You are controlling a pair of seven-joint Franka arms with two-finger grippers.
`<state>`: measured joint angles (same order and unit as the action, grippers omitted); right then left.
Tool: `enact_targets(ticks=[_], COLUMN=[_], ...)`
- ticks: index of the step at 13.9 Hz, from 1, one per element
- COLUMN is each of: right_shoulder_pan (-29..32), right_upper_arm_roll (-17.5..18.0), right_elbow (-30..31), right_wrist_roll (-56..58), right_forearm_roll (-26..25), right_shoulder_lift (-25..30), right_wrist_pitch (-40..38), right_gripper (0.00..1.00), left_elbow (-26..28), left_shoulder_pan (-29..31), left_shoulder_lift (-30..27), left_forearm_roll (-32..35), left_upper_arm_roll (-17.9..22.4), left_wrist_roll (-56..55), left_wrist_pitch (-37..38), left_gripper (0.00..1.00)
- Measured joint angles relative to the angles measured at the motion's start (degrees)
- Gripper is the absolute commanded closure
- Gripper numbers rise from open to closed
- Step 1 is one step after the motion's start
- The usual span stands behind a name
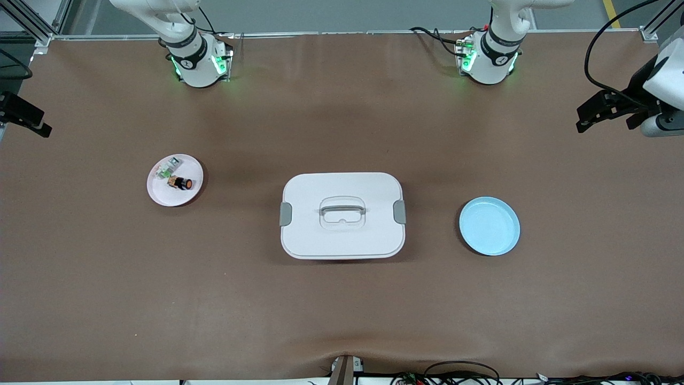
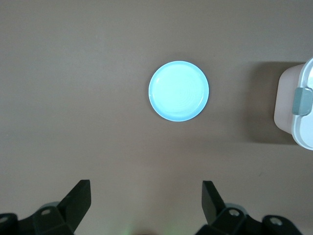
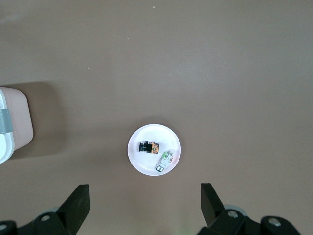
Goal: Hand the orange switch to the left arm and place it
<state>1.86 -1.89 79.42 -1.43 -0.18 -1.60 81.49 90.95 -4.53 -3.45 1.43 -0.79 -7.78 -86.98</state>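
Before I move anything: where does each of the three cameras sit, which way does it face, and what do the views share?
Front view: high across the table, facing both bases; shows pink plate, box, blue plate, left gripper at the table's edge.
Left wrist view: looks down past the open fingers onto the blue plate and a box corner.
Right wrist view: looks down past the open right gripper onto the pink plate with the orange switch.
Shared: all three show the box.

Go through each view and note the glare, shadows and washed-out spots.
Front view: soft shadow under the box, green glow at both arm bases. Left wrist view: blue plate overexposed, nearly white at its centre. Right wrist view: pink plate washed out, yet the orange switch stays readable.
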Motion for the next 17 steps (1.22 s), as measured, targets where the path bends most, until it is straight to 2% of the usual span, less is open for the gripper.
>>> enact_targets(ticks=[3, 9, 17], right_shoulder_pan=[0.51, 0.67, 0.60], right_upper_arm_roll=[-0.27, -0.40, -0.07], right_elbow=[0.00, 0.00, 1.43], right_wrist_roll=[-0.06, -0.06, -0.05], right_forearm_roll=[2.30, 2.58, 2.95], right_shoulder_lift=[-0.01, -0.01, -0.70], right_wrist_pitch=[0.00, -0.02, -0.38], right_gripper=[0.00, 0.00, 0.00], left_elbow=[-0.14, -1.49, -0.66], left_shoulder_pan=[0.00, 0.00, -0.02], left_shoulder_lift=[0.00, -0.01, -0.02], left_forearm_roll=[0.00, 0.00, 0.00], left_upper_arm_roll=[-0.01, -0.06, -0.38], left_wrist_roll=[0.00, 0.13, 2.50], left_wrist_pitch=[0.00, 0.00, -0.38], left_gripper=[0.00, 0.00, 0.00])
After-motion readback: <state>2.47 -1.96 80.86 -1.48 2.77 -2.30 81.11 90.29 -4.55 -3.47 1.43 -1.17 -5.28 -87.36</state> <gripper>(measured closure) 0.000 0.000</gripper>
